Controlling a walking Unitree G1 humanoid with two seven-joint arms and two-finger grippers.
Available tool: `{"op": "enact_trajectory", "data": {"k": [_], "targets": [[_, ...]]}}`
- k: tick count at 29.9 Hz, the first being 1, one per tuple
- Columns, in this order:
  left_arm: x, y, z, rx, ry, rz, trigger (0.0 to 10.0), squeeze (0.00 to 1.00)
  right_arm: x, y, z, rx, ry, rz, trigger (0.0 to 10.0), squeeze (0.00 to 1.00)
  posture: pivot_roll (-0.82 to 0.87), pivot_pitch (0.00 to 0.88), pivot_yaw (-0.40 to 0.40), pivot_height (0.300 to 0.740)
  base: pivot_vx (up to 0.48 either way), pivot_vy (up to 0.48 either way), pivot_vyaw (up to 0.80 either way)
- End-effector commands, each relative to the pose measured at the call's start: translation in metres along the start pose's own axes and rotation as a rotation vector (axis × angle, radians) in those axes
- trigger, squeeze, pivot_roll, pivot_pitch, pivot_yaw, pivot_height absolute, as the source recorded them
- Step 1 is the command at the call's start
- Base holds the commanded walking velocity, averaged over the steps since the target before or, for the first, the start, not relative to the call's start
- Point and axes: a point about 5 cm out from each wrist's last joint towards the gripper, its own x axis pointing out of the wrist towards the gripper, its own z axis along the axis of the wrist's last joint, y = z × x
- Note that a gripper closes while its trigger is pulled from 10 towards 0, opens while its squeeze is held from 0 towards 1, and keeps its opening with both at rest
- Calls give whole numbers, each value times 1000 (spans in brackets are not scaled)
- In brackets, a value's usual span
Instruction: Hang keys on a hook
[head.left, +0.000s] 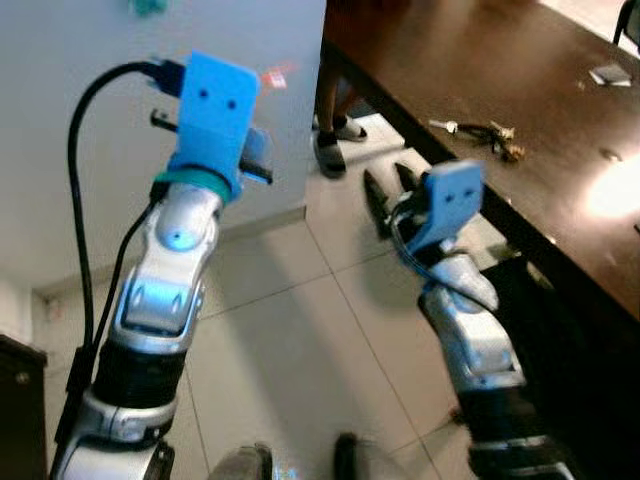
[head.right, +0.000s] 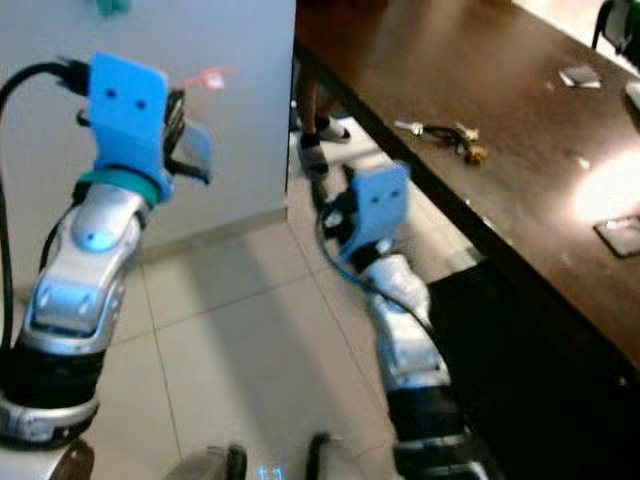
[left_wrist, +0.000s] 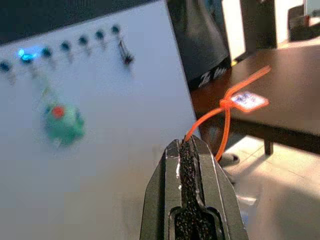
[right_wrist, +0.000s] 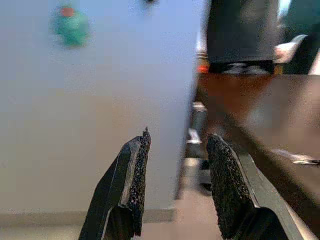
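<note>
Left claw (left_wrist: 189, 150) pinches a thin orange plastic tie (left_wrist: 227, 112); right claw (right_wrist: 175, 185), foam-padded, gapes empty.

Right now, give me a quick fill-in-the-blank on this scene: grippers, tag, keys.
1. The left gripper is shut on an ____ tag strap.
2. The right gripper is ____, with nothing between its fingers.
3. The bunch of keys lies on the dark ____.
4. The row of hooks sits on a ____ board.

Missing words: orange; open; table; white
</note>
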Motion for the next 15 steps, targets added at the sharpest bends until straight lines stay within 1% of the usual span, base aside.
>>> {"op": "enact_trajectory", "data": {"k": [1,3,4,5,7,10,12,13,15], "targets": [[2,2,-5,47,-9,3,10000,0,2,-2,10,-9,-39,2,10000,0,23,88,78,740,454,0,0],[8,5,-5,121,-40,1,10000,0,2,-10,18,-27,-61,6,10000,0,11,82,100,740,454,0,0],[8,5,-5,121,-40,1,10000,0,2,-10,18,-27,-61,6,10000,0,11,82,100,740,454,0,0],[10,6,-4,148,-54,-3,10000,0,2,-12,20,-34,-68,11,10000,0,10,82,103,740,454,0,0],[16,9,-2,169,-77,-8,10000,0,3,-10,18,-41,-68,26,10000,0,15,77,118,740,454,0,0],[18,11,-1,175,-86,-8,10000,0,3,-8,17,-41,-66,36,10000,0,20,74,127,740,454,0,0],[22,17,2,188,-101,-6,10000,0,2,2,12,-29,-57,74,10000,0,31,67,145,740,454,0,0],[24,22,5,202,-119,-4,10000,0,2,11,8,-14,-51,107,10000,0,38,60,157,740,454,0,0],[24,24,6,208,-126,-5,10000,0,2,14,8,-9,-51,117,10000,0,38,60,157,740,454,0,0]]}}
